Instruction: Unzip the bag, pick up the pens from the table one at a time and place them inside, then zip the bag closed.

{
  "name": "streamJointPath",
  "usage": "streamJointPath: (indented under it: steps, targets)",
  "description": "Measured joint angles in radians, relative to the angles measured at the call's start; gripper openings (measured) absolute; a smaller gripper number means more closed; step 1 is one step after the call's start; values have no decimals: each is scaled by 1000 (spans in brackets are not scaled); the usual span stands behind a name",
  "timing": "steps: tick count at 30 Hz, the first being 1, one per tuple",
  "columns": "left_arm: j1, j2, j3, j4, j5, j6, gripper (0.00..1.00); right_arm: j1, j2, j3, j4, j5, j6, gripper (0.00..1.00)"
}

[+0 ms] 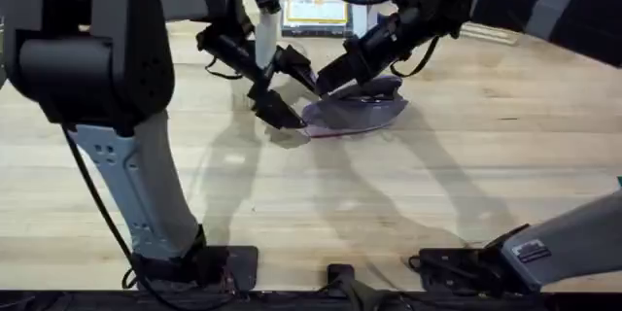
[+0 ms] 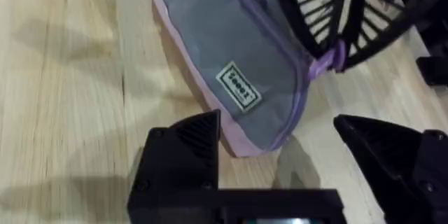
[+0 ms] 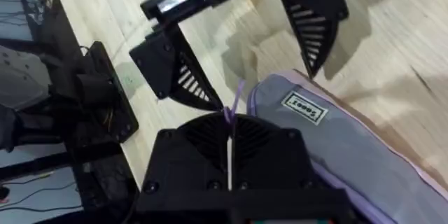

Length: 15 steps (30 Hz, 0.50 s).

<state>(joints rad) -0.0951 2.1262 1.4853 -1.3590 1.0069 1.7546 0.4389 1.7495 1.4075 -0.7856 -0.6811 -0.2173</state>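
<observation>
- Looking down from overhead, we saw the soft lavender-purple pencil pouch w/ grey panel (image 1: 355, 107) lying flat on the light wooden butcher-block table (image 1: 466, 175), mid-table toward the far side, both grippers meeting at its left end.
- The right gripper (image 3: 229, 140) was closed, pinching the purple zip-pull tab (image 3: 232, 110) at that end.
- The left gripper (image 2: 280, 150) was spread open, straddling the same end corner, one finger (image 2: 192, 147) touching the pouch's edge, not gripping.
- The pouch's long axis ran away from the left gripper, approx. left-right overhead; the zipper (image 2: 262, 24) followed it.
- We judged the pull must travel along that axis.
- White sewn label (image 2: 238, 88): lettering unreadable, poss. "sweet".
</observation>
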Motion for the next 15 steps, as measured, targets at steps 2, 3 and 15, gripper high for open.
streamJointPath:
  steps: [2, 3, 15]
  targets:
    - [-15, 0, 0, 5, 0, 0, 995, 0, 0, 0, 0, 0, 0, 32]
    - [-21, 0, 0, 7, 0, 0, 996, 0, 0, 0, 0, 0, 0, 32]
    - [-51, 0, 0, 83, 22, -128, 44, -5, 0, 0, 0, 4, 0, 31]
